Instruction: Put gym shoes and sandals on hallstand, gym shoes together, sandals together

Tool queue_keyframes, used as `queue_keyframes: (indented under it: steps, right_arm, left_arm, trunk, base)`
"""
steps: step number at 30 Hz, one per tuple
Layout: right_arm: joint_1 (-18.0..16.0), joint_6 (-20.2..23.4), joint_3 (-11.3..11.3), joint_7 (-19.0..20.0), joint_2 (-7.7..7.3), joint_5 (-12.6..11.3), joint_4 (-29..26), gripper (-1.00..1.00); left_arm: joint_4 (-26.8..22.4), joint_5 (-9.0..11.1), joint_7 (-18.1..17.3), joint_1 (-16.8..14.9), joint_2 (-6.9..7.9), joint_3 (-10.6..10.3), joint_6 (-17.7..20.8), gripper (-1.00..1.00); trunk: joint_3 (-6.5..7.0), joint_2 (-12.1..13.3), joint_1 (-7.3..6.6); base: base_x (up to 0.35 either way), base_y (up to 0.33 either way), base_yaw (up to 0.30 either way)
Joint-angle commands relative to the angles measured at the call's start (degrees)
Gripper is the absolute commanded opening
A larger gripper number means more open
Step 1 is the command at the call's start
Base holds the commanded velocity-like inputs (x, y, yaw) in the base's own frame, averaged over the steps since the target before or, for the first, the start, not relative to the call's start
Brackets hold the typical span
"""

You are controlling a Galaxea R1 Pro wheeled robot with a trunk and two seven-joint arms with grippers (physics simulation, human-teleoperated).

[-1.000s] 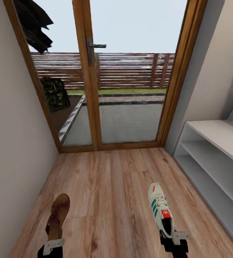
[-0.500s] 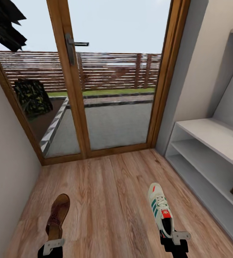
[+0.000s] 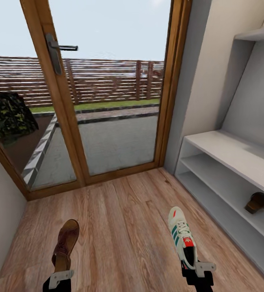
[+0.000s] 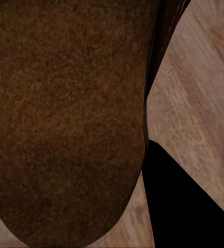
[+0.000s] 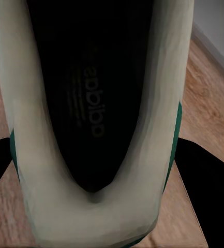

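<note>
Two shoes are being carried at once, a sandal (image 3: pixel 66 242) pinched by the left gripper (image 3: pixel 60 279) and a gym shoe (image 3: pixel 182 236) pinched by the right gripper (image 3: pixel 200 271), so next comes turning toward the hallstand (image 3: pixel 229 152), where another sandal (image 3: pixel 257 202) lies on a shelf.

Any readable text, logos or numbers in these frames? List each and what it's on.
"adidas": printed on the dark insole of the gym shoe held by the right gripper; the letters run along the shoe's length and are dim.
Orange-red tongue patch on the same gym shoe, head view: a small mark, too small to read.
Sandal at the left gripper: no text visible.
</note>
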Motion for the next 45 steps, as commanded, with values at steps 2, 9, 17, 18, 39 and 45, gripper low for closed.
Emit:
queue_keyframes:
  steps: [2, 9, 17, 18, 39, 45]
  right_arm:
    - [0.0, -0.1, 0.5, -0.2, 0.00, -0.4, 0.0, -1.00]
    - [0.0, -0.1, 0.5, -0.2, 0.02, -0.4, 0.0, -1.00]
    - [0.0, -0.1, 0.5, -0.2, 0.02, -0.4, 0.0, -1.00]
    - [0.0, -0.1, 0.5, -0.2, 0.01, -0.4, 0.0, -1.00]
    - [0.0, -0.1, 0.5, -0.2, -0.04, -0.4, 0.0, -1.00]
    - [0.0, -0.1, 0.5, -0.2, -0.04, -0.4, 0.0, -1.00]
  left_arm:
    - [0.0, 0.1, -0.6, 0.0, -0.02, 0.4, -0.1, -1.00]
    - [-0.1, 0.1, -0.6, 0.0, -0.02, 0.5, -0.1, -1.00]
    - [-0.1, 0.1, -0.6, 0.0, -0.02, 0.5, -0.1, -1.00]
    - [-0.1, 0.1, -0.6, 0.0, -0.02, 0.5, -0.1, -1.00]
    - [-0.1, 0.2, -0.6, 0.0, -0.02, 0.5, -0.1, -1.00]
    - [-0.1, 0.2, -0.6, 0.0, -0.02, 0.5, -0.1, -1.00]
  trunk:
    - [-0.05, 0.0, -0.01]
    - [-0.05, 0.0, -0.01]
    - [-0.05, 0.0, -0.01]
    - [-0.05, 0.0, -0.01]
    - [-0.05, 0.0, -0.01]
    - [-0.05, 0.0, -0.01]
  base:
    - [0.001, 0.001, -0.263]
    - [0.000, 0.000, -0.263]
    - [0.000, 0.000, -0.263]
    - [0.000, 0.000, -0.263]
    - [0.069, 0.177, -0.263]
    - [0.106, 0.289, -0.263]
